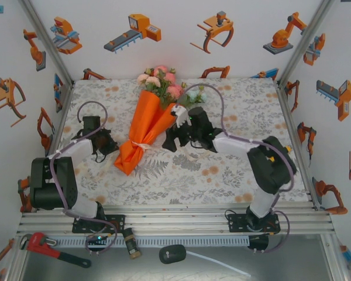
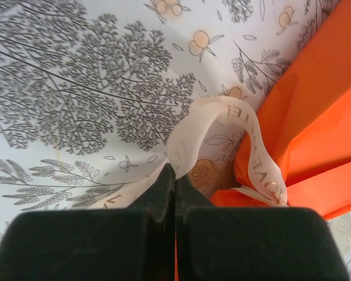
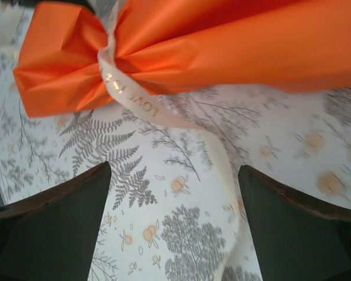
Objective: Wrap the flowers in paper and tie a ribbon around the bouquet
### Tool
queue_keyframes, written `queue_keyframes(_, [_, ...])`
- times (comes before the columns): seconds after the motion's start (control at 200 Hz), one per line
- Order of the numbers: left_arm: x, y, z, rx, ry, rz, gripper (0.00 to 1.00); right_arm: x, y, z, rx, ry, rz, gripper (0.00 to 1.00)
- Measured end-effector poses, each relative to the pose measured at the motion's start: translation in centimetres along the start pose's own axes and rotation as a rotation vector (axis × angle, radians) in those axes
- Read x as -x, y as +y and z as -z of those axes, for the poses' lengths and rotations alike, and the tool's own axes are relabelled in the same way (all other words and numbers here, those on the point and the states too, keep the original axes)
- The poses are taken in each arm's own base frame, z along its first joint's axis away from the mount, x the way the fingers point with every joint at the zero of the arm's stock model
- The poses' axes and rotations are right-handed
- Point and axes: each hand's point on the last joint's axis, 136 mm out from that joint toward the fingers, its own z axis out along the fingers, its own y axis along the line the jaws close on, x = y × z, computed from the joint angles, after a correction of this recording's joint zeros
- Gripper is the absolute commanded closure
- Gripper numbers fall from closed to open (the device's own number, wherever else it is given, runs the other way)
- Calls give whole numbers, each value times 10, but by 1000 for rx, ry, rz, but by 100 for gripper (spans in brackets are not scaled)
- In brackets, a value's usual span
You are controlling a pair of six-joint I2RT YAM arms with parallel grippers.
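Note:
The bouquet lies slanted on the table: orange paper [image 1: 146, 126] rolled into a cone, with pink and cream flowers [image 1: 161, 80] at its far, wide end. A cream ribbon [image 1: 140, 144] goes round the narrow part near the bottom. My left gripper [image 1: 112, 145] sits just left of that spot. In the left wrist view the left gripper [image 2: 175, 172] is shut on a ribbon [image 2: 222, 117] tail that arches over to the paper [image 2: 322, 117]. To the right of the cone, my right gripper [image 1: 167, 142] [image 3: 174, 170] is open, and the other ribbon [image 3: 225, 175] tail lies loose on the cloth near its right finger.
The patterned tablecloth [image 1: 222, 170] stretches to the right and front of the bouquet. Printed walls and slanted metal posts [image 1: 47, 41] close in the sides. On the shelf below the rail lie a red wrench [image 1: 44, 243] and a black object [image 1: 172, 253] with a white cable.

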Motion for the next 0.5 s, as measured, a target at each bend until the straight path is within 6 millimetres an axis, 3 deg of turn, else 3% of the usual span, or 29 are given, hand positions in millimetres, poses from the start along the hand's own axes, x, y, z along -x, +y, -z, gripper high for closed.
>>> queue_keyframes(0.16, [-5,-7,-1,-14,12,-18,100,-17,15,-50,112,105,73,18])
queue_keyframes(0.35, [-6,-8,-1,-15,15,-21,100,-23,24,-82,174,135,102,22])
queue_keyframes(0.41, [-7,-7,-3,-12,19,-21,100,-24,24,-90,178,138,105,32])
queue_keyframes(0.501, [-8,-8,-5,-11,27,-21,100,-25,23,-102,183,142,98,60])
